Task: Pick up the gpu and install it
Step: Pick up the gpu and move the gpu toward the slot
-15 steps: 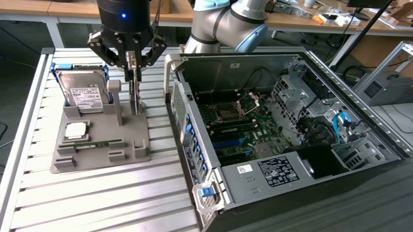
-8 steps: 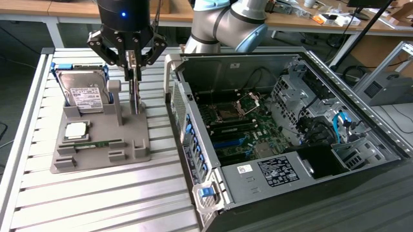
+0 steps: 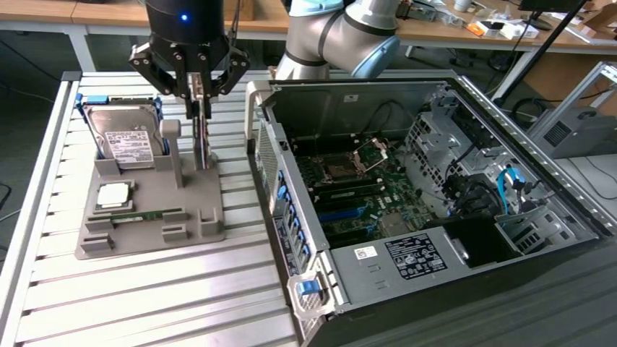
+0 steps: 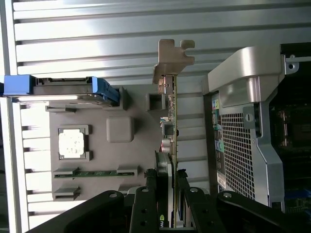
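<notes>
The end effector (image 3: 199, 107) is narrowly pinching the top edge of the gpu (image 3: 201, 144), which is standing upright in the gray holder (image 3: 193, 196) on the desk (image 3: 144, 303). The wrist view is showing the card's bracket (image 4: 172, 58) and the flanking fingers (image 4: 145, 204). In the exterior view, the open computer case (image 3: 405, 181) is crowding the holder's three o'clock.

The surface (image 3: 144, 289) is made of long silver metal slats with dark grooves between them. It fills the lower left of the frame, and light shines bright and white off it. A wooden desk (image 3: 438, 35) with small bits and pieces on it runs along the top of the frame. One white desk leg (image 3: 77, 47) stands at the upper left. The floor (image 3: 19, 123) down the left edge is dark grey. A grey box (image 3: 579, 130) sits at the right edge.
</notes>
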Robot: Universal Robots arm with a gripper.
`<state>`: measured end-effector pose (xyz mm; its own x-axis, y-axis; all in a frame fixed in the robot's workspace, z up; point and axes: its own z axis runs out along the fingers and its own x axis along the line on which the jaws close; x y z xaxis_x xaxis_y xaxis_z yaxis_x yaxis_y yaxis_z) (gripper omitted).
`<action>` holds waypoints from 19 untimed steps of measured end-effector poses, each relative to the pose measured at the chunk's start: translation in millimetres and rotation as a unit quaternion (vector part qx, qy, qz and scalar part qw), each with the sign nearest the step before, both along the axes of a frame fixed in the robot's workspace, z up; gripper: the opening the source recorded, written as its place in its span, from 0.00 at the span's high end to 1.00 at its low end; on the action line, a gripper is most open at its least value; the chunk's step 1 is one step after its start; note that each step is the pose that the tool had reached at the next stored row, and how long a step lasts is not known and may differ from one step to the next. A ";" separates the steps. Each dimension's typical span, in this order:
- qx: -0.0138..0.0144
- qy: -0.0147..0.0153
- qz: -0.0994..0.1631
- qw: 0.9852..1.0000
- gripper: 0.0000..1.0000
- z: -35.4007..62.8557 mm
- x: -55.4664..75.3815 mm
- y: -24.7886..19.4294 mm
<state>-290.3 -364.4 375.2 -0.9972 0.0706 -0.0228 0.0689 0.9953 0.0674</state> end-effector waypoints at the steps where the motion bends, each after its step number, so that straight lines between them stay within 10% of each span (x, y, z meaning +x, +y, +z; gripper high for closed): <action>1: 0.000 0.000 0.000 1.000 0.73 0.3 0.0 0.0; 19: 0.000 0.000 0.000 1.000 0.73 4.4 0.0 0.0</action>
<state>-290.3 -364.4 379.6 -0.9972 0.0706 -0.0228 0.0689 0.9953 0.0675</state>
